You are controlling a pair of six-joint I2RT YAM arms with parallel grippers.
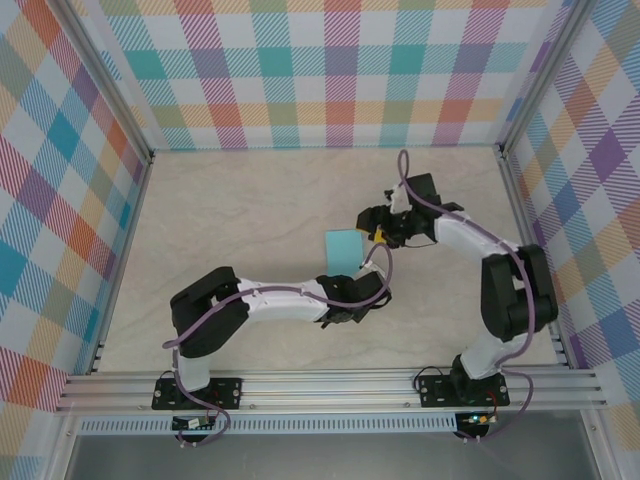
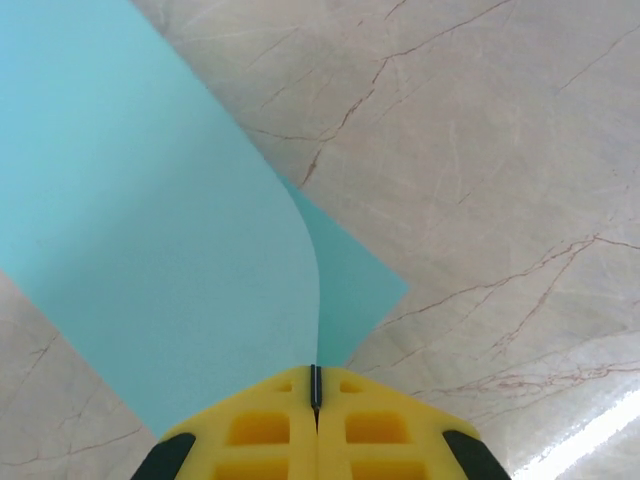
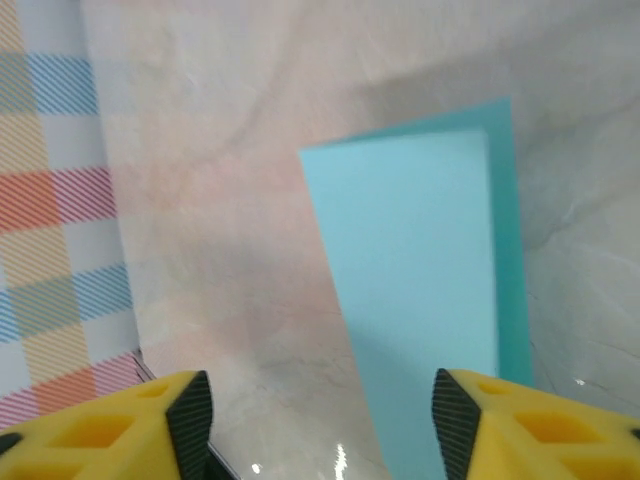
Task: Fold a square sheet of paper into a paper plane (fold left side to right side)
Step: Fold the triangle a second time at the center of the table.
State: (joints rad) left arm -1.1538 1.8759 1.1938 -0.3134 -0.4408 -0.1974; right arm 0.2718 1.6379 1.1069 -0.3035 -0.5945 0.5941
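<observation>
Paper [image 1: 343,249] is located at the centre of the table [image 1: 250,210], folded over on itself, its curled flap edge pinched in the closed left gripper [image 2: 315,390], while the right gripper [image 3: 320,400] is held open near its right edge.

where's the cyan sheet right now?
In the top view, the square sheet of paper sits centre-frame, half folded over, between the left gripper, shut on its near edge, and the open right gripper just right of it.

Turquoise sheet [image 1: 343,250], apparently half-folded, mid-table
</observation>
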